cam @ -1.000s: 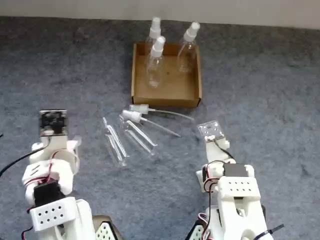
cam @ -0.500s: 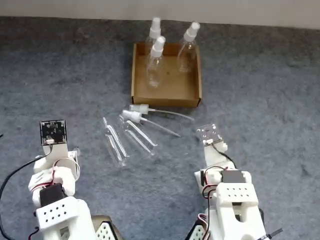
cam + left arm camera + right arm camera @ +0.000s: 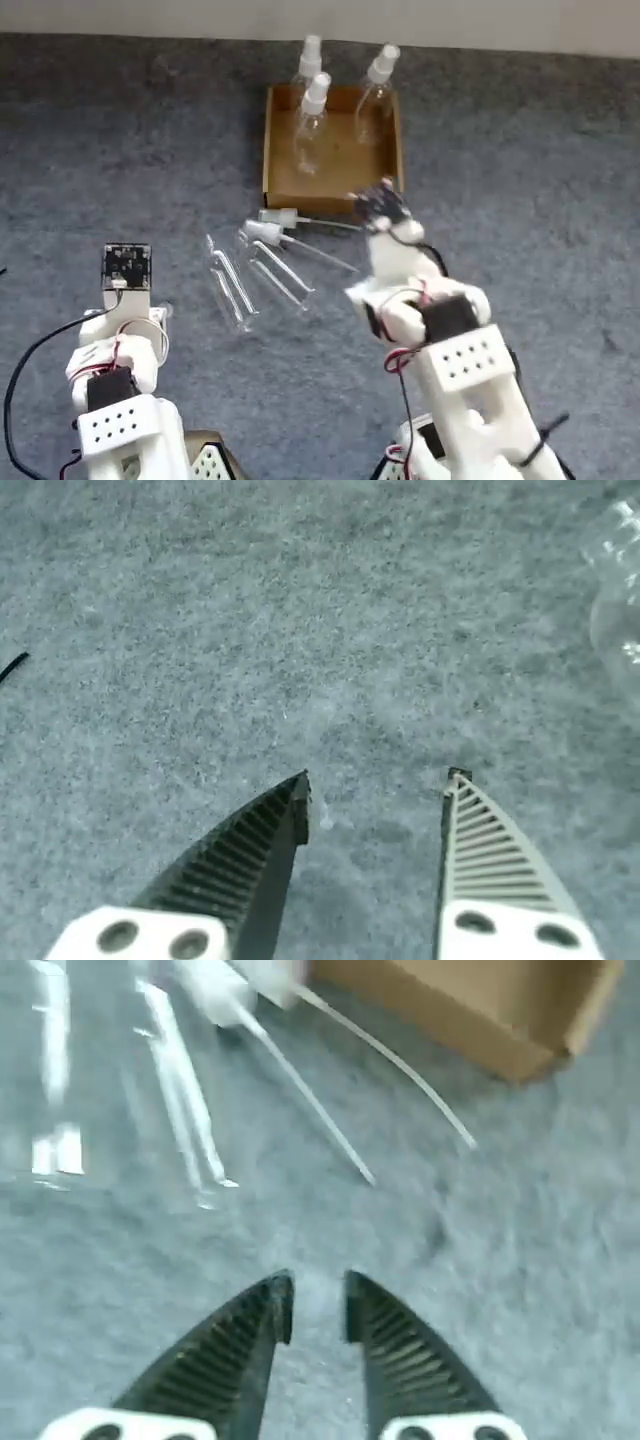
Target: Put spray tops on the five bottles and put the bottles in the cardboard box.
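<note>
Three capped bottles (image 3: 310, 125) are seen upright in the cardboard box (image 3: 282, 188). The left gripper (image 3: 378, 800) is part open, empty; the right gripper (image 3: 317, 1305) is narrowly parted, empty.

High view: fixed above and behind both arm bases, looking steeply down over the table (image 3: 540, 150). Far enough off to take in both arms and the cardboard box (image 3: 333, 190) at the far side.

Left wrist view: seated just behind the left gripper (image 3: 378, 785), aimed out along its jaws, close over the table. Catches one of the lying bottles (image 3: 620, 590) at the frame edge.

Right wrist view: seated likewise behind the right gripper (image 3: 318, 1300), low, facing the box's near wall. Blurred, but apparently shares the lying bottles, the loose spray tops (image 3: 225, 980) and that wall with the high view.
</note>
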You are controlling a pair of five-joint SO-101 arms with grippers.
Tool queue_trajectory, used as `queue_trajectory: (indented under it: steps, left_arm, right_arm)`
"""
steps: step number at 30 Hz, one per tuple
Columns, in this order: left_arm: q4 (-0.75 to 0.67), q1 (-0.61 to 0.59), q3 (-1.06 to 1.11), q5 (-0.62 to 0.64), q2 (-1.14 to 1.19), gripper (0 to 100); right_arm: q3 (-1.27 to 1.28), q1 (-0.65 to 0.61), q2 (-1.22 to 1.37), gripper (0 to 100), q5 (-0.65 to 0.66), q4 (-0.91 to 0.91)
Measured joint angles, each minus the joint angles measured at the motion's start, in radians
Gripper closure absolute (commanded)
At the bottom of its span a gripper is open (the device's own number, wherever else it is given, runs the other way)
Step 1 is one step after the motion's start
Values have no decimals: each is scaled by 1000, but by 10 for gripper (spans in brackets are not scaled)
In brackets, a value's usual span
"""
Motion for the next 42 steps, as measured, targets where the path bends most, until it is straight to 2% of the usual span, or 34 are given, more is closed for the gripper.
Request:
queue_trajectory:
  steps: [7, 15, 20, 31, 33, 42]
  left_arm:
    - [0, -2, 3, -9, 0, 832]
    - [0, -2, 3, -9, 0, 832]
    - [0, 2, 3, -9, 0, 832]
    - [0, 2, 3, -9, 0, 832]
    - [0, 2, 3, -9, 0, 832]
    - [0, 2, 3, -9, 0, 832]
  right_arm:
    - [-405, -180, 425, 748, -8, 101]
    - [-764, -295, 858, 697, -8, 107]
    - [-858, -313, 996, 681, -8, 107]
    - [-868, -313, 1142, 684, -8, 107]
    - [-868, -313, 1171, 703, -8, 104]
    - [-868, -313, 1252, 941, -44, 55]
